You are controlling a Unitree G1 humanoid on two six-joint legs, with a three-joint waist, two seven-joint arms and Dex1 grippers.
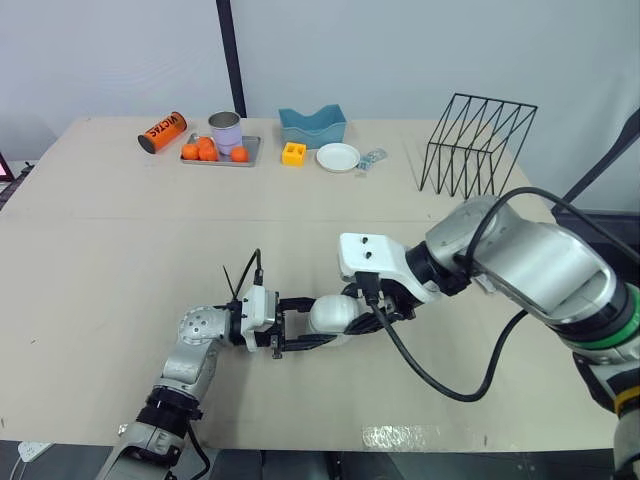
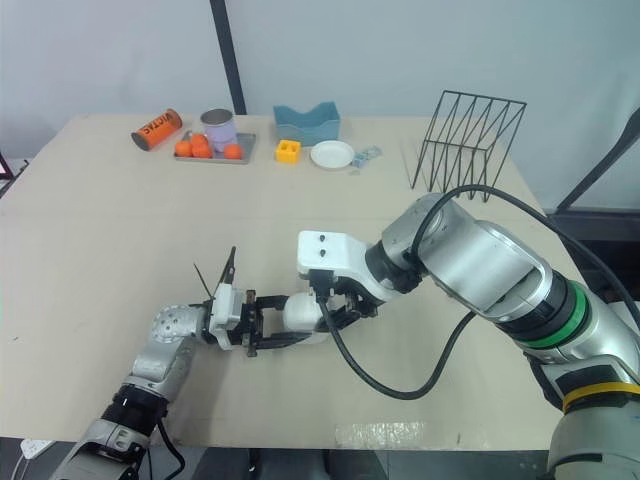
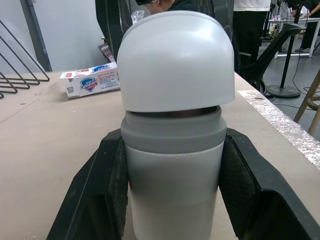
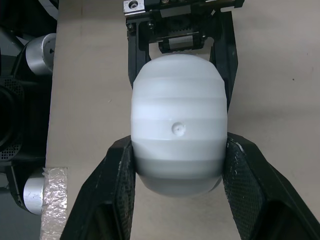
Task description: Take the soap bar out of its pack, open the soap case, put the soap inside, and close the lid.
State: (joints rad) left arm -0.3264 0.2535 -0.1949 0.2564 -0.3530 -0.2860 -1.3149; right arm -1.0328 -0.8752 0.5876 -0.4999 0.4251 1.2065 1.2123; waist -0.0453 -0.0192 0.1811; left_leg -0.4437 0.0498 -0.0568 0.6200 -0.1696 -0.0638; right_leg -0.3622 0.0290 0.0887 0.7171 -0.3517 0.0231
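Observation:
The white oval soap case [image 1: 333, 314] sits low over the table near the front middle, held from both sides. My left gripper [image 1: 290, 331] is shut on its lower half [image 3: 172, 180], one black finger on each side. My right gripper [image 1: 372, 312] is shut on the domed lid [image 4: 176, 125]. In the left wrist view a thin dark gap shows between the lid and the grey band below it. The soap pack [image 1: 372, 158], a small blue and white box, lies on the right side of the table, mostly hidden behind my right arm; it also shows in the left wrist view as the soap pack [image 3: 92, 80].
Along the back edge stand a black wire rack [image 1: 478, 143], a white plate [image 1: 338, 157], a yellow block [image 1: 293, 153], a blue holder [image 1: 312, 126], a tray [image 1: 250, 152] with oranges and a can, and a lying orange tin [image 1: 162, 131]. Tape marks the front edge [image 1: 410, 437].

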